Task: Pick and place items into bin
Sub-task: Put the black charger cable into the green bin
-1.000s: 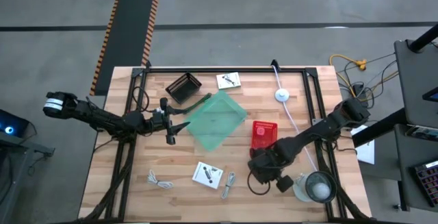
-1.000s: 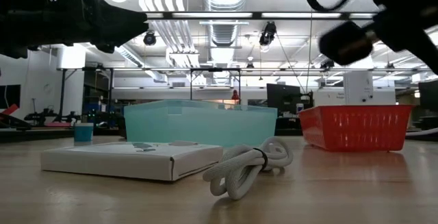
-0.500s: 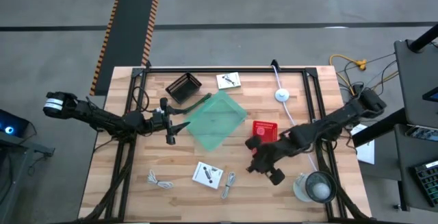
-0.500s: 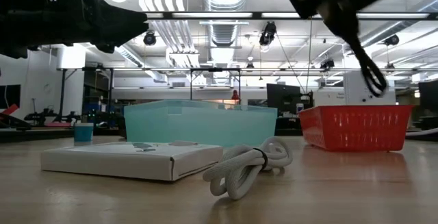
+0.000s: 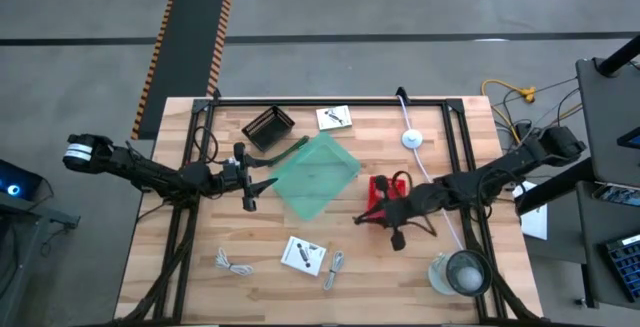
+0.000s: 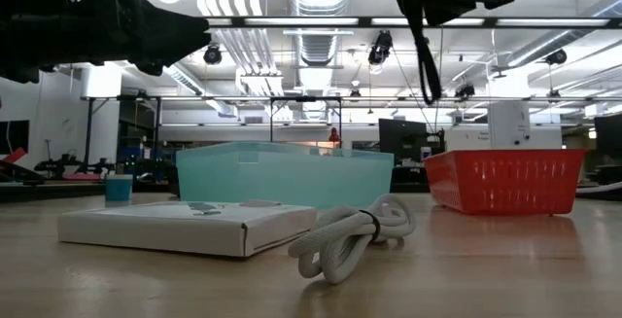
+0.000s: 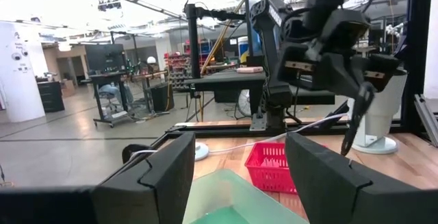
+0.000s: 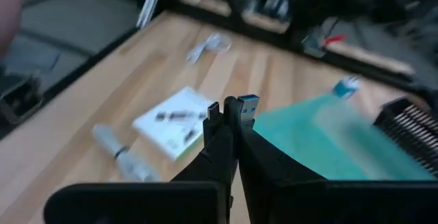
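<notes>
My right gripper (image 5: 368, 216) is shut on a black cable (image 5: 402, 231) above the table, beside the red basket (image 5: 386, 197) and just right of the green bin (image 5: 315, 175). The cable also shows in the low view (image 6: 420, 51) and the left wrist view (image 7: 356, 118). My left gripper (image 5: 266, 183) hovers open and empty at the bin's left side. A white coiled cable (image 5: 232, 263), a flat white packet (image 5: 303, 256) and a second coiled cable (image 5: 334, 264) lie flat on the near part of the table. Another packet (image 5: 335, 117) lies at the far edge. My right gripper pinches the black cable at its plug ends (image 8: 233, 106) between its two fingers; the two plugs stick out past the fingertips. The fingers come from the table's right, pointing toward the bin. The rest of the cable hangs in a slack loop (image 5: 400, 235) below the gripper, clear of the table.
A black wire basket (image 5: 268, 127) stands at the far left of the bin. A white puck with a white cord (image 5: 412, 139) lies at the far right. A clear round container (image 5: 460, 272) stands at the near right corner. Dark frame rails run along the table's sides.
My right gripper has risen and gone from the near right, beside the clear container, toward the far edge and the green bin. The black cable has come up with it, lifted clear of the table and hanging in a loop.
</notes>
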Controlling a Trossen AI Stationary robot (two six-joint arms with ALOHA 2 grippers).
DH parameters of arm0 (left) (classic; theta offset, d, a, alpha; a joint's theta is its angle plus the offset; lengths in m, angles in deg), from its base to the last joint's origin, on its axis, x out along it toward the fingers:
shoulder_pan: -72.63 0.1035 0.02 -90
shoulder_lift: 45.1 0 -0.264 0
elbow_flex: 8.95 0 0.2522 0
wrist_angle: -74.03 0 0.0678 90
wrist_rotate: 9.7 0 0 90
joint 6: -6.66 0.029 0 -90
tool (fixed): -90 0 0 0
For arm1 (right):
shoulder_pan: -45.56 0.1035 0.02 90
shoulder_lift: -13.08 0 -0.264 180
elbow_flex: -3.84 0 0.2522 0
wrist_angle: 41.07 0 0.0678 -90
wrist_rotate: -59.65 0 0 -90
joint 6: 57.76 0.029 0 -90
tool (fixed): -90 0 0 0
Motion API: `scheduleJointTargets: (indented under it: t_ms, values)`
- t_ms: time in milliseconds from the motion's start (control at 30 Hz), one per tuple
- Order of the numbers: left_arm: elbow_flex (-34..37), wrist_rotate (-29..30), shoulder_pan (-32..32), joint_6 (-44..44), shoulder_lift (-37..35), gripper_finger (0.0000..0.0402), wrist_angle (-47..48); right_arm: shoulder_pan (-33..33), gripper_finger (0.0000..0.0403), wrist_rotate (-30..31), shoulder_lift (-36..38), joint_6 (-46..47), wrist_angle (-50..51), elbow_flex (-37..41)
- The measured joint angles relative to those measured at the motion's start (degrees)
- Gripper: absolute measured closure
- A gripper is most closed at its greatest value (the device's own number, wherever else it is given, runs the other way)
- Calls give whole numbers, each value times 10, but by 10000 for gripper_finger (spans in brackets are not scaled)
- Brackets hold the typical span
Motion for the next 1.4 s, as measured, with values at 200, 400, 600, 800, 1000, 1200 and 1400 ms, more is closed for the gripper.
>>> scheduleJointTargets:
  t_ms: [200, 400, 600, 800, 1000, 1200, 1400]
  values:
    - [0, 0, 0, 0, 0, 191, 0, -8, 394, 59, 6, -33, -141, 60]
    - [0, 0, 0, 0, 0, 191, 0, -14, 394, 60, 6, -35, -255, 102]
    - [0, 0, 0, 1, 0, 191, 0, -15, 394, 78, 6, -62, -291, 118]
    - [-4, -16, 0, 0, 17, 191, 1, -26, 394, 89, 5, -99, -305, 118]
    - [-53, -38, 0, 1, 86, 191, 0, -61, 394, 86, 5, -100, -314, 112]
    - [-135, -47, 0, 9, 191, 191, 0, -77, 394, 82, 5, -78, -312, 113]
    - [-222, -58, 0, 20, 287, 191, 1, -76, 394, 50, 5, -66, -312, 111]
